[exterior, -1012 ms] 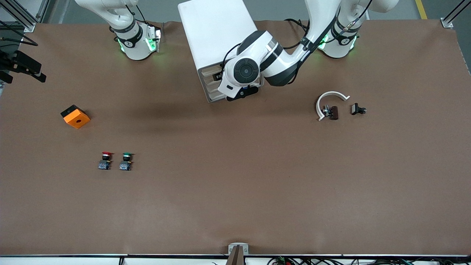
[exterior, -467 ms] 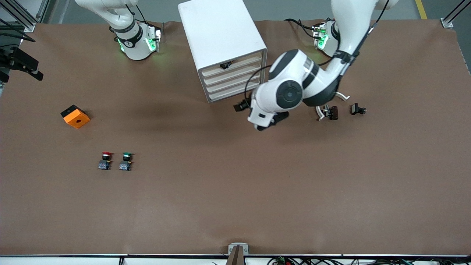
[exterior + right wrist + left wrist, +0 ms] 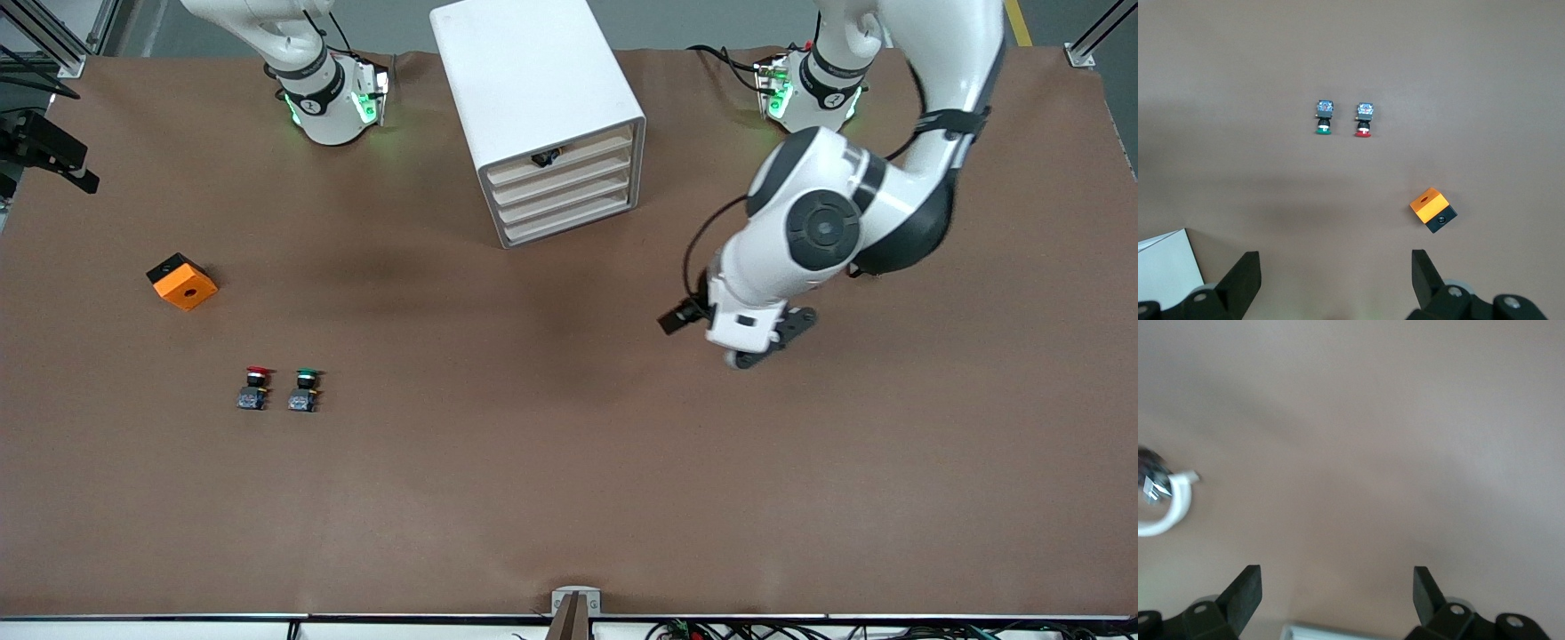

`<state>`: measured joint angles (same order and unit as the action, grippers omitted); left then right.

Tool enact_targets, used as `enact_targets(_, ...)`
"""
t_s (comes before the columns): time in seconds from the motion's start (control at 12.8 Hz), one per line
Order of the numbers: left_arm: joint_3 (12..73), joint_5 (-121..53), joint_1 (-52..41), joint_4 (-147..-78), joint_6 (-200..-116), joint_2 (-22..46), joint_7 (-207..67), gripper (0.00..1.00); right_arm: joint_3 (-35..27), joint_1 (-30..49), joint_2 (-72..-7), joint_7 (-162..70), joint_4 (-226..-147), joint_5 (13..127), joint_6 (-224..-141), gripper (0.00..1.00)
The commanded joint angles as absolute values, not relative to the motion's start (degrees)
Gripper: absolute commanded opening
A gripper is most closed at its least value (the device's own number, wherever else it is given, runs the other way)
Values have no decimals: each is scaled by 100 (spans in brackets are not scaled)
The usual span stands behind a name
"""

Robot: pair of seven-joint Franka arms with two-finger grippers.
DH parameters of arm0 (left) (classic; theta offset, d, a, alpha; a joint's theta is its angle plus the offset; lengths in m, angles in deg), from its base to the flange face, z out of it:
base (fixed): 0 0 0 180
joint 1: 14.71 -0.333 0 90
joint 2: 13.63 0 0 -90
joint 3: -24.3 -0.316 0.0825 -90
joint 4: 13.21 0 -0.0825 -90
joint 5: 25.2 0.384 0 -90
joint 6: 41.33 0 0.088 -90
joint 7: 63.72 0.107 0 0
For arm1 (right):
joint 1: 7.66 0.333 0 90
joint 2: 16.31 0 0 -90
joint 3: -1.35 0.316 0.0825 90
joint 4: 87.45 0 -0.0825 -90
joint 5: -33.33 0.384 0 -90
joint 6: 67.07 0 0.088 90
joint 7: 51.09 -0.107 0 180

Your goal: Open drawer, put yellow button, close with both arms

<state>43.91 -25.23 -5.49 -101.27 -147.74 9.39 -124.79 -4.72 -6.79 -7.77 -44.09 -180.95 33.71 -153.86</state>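
The white cabinet [image 3: 524, 71] stands between the two arm bases, and its corner shows in the right wrist view [image 3: 1165, 267]. Its four cream drawer fronts sit flush. The top drawer [image 3: 578, 149] has a small black part at its front. The yellow button does not show in any view. My left gripper [image 3: 756, 342] hangs over bare table toward the left arm's end, away from the cabinet. In the left wrist view it [image 3: 1338, 580] is open and empty. My right gripper [image 3: 1335, 260] is open and empty, held high, and shows at the far left edge of the front view.
A red-capped button [image 3: 255, 388] and a green-capped button [image 3: 305, 388] stand side by side toward the right arm's end. An orange block [image 3: 182, 282] lies farther from the front camera than them. A white curved piece [image 3: 1171, 513] lies under the left arm.
The left arm has swung away from the cabinet's drawer fronts toward its own end of the table. The drawer fronts are now uncovered. The right arm has not moved.
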Motion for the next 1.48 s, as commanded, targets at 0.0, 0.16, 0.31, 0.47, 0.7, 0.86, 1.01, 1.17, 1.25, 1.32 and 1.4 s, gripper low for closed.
enact_targets(0.0,4425,-1942,-933,-10005,-14689,817,-12376,100,-472,-713,-603,-4433,-18272,3377,-15478,100)
enact_targets(0.16,4433,-1887,-1337,-9908,-14689,738,-11834,100,-472,-713,-428,-4433,-18543,3377,-15618,100)
enact_targets(0.31,4433,-1896,-1645,-9899,-14680,615,-10973,100,-472,-704,-374,-4433,-18624,3377,-15681,100)
enact_targets(0.47,4433,-1887,-1944,-9873,-14461,439,-10164,100,-472,-704,-400,-4424,-18580,3377,-15655,100)
enact_targets(0.7,4416,-1879,-2130,-9645,-13970,141,-9608,100,-445,-687,-409,-4424,-18528,3377,-15628,100)
enact_targets(0.86,4416,-1878,-2183,-9565,-13609,-122,-9580,100,-445,-687,-409,-4424,-18527,3369,-15637,100)
enact_targets(1.01,4425,-1878,-2261,-9574,-13267,-395,-9423,100,-445,-687,-409,-4424,-18527,3369,-15628,100)
enact_targets(1.17,4425,-1887,-2314,-9574,-12933,-589,-8811,100,-445,-695,-418,-4415,-18527,3369,-15610,100)
enact_targets(1.25,4433,-1887,-2332,-9574,-12800,-668,-8450,100,-445,-687,-418,-4415,-18527,3369,-15610,100)
enact_targets(1.32,4425,-1887,-2341,-9583,-12755,-791,-8072,100,-445,-687,-409,-4415,-18527,3369,-15610,100)
enact_targets(1.4,4390,-1896,-2402,-9626,-12598,-879,-7764,100,-445,-695,-418,-4415,-18527,3369,-15610,100)
